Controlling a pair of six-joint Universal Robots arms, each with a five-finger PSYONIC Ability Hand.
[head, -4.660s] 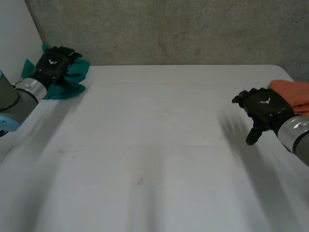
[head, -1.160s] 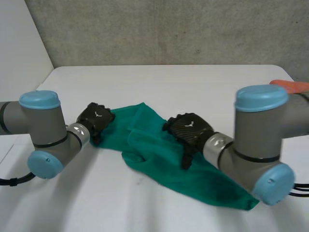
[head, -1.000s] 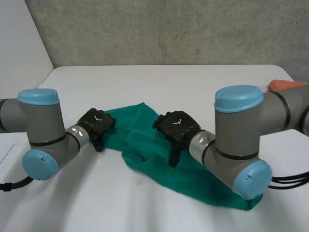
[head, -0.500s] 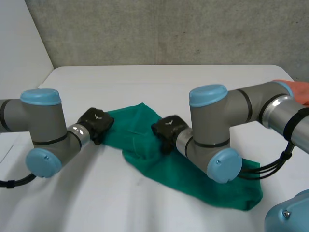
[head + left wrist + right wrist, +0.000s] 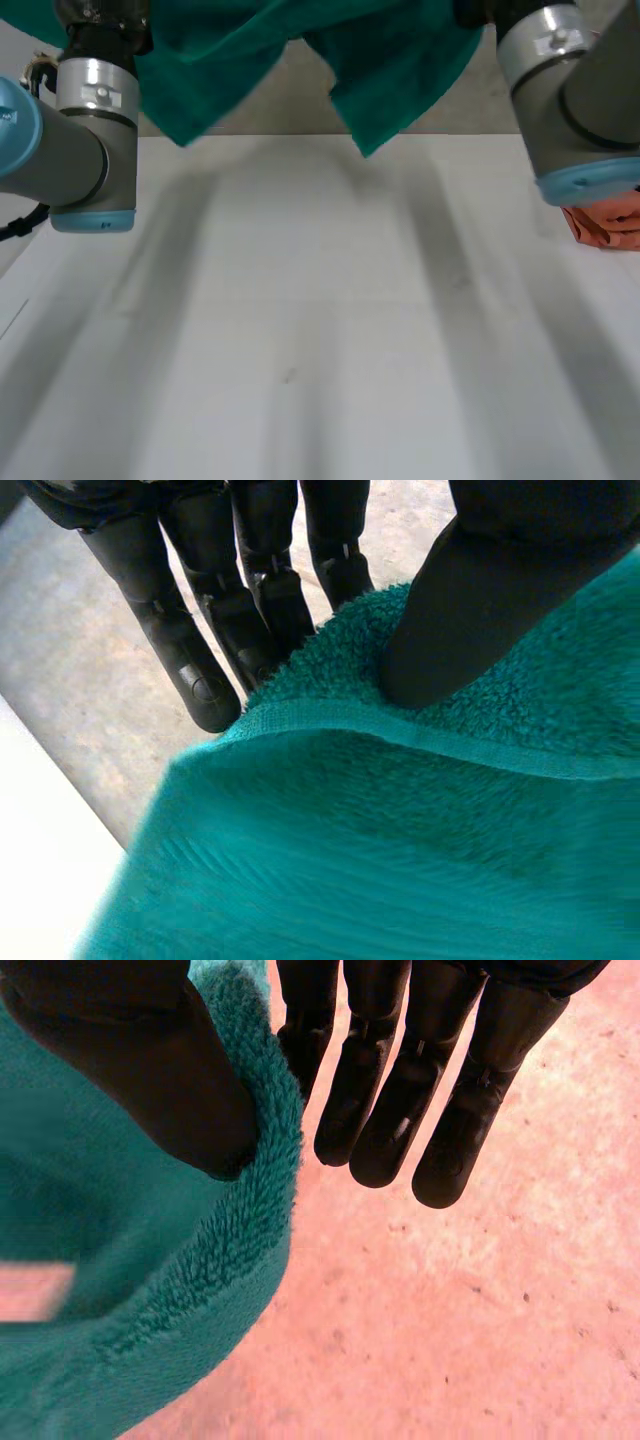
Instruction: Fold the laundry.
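A teal towel (image 5: 300,50) hangs in the air above the white table (image 5: 320,330), stretched between my two raised arms. In the left wrist view my left hand (image 5: 250,590) pinches the towel's hemmed edge (image 5: 400,860) between its thumb (image 5: 480,590) and fingers, near a corner. In the right wrist view my right hand (image 5: 390,1080) holds the towel's thick edge (image 5: 120,1290), its thumb (image 5: 130,1070) pressing the cloth against straight fingers. The left arm (image 5: 85,120) rises at the table's left side and the right arm (image 5: 570,90) at its right. The towel's lower folds dangle between them.
An orange cloth (image 5: 610,222) lies at the table's right edge, just under the right arm. A grey wall (image 5: 300,105) stands behind the table.
Both hands have closed on the towel and lifted it off the table. It lay spread across the middle; now it hangs high between the raised arms.
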